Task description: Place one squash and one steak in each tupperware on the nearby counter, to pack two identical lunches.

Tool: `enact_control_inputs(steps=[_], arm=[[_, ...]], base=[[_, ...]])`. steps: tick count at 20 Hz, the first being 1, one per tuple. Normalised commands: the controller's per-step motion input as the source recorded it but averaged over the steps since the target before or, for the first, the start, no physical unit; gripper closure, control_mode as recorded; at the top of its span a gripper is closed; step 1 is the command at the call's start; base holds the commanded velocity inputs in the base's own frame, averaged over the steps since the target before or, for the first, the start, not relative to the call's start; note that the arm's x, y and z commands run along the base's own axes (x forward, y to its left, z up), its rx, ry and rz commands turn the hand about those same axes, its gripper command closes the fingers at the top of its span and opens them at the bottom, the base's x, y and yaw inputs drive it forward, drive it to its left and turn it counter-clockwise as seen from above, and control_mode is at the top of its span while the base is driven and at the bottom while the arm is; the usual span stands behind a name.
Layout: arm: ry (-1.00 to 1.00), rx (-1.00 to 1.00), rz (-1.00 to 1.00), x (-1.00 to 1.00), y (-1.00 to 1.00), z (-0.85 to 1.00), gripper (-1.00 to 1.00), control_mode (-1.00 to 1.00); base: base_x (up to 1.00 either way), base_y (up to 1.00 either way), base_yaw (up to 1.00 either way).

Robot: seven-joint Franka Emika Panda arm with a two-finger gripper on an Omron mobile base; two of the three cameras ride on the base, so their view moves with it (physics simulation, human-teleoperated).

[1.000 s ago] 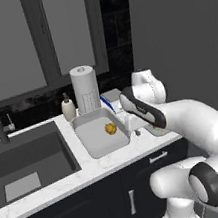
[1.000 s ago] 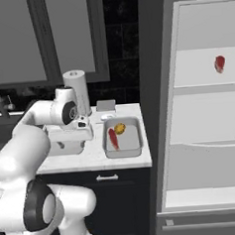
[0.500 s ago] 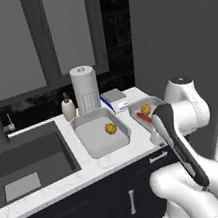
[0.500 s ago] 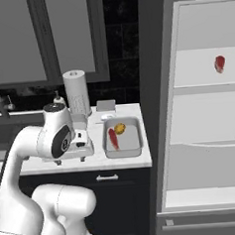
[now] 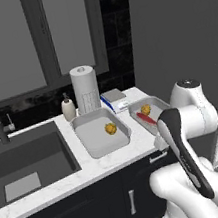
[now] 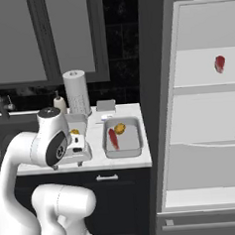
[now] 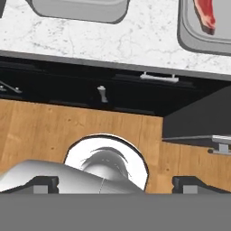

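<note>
The pincer (image 6: 78,153) hangs wide open and empty over the front edge of the marble counter (image 5: 114,158), between the two tupperware trays. Right of it, the tray (image 6: 137,147) near the counter's right end holds one steak (image 6: 112,138) — flat, red, pink-streaked — beside one lumpy yellow-orange squash (image 6: 120,128). The other tray (image 5: 91,142), nearer the sink (image 5: 24,164), holds a single squash (image 5: 110,128). A second steak (image 6: 219,63) lies well apart — on a fridge shelf (image 6: 206,81).

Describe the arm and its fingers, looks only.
Glossy white rounded arm of bulbous segments, with dark bands at the joints and a dark strip along one link. No loose cables visible. The gripper has two small, dark, blocky fingers.
</note>
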Motion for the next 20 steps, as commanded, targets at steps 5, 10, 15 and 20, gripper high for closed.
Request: enact_control_inputs(steps=[5, 10, 15, 20], arm=[[0.0, 0.0, 0.0, 0.0, 0.0, 0.0, -1.0, 1.0], [0.0, 0.0, 0.0, 0.0, 0.0, 0.0, -1.0, 1.0], [0.0, 0.0, 0.0, 0.0, 0.0, 0.0, -1.0, 1.0], [0.0, 0.0, 0.0, 0.0, 0.0, 0.0, -1.0, 1.0]], base=[[-0.86, -0.33, -0.1], [-0.71, -0.67, -0.25], [0.26, -1.0, -0.16], [0.67, -0.99, -0.01]])
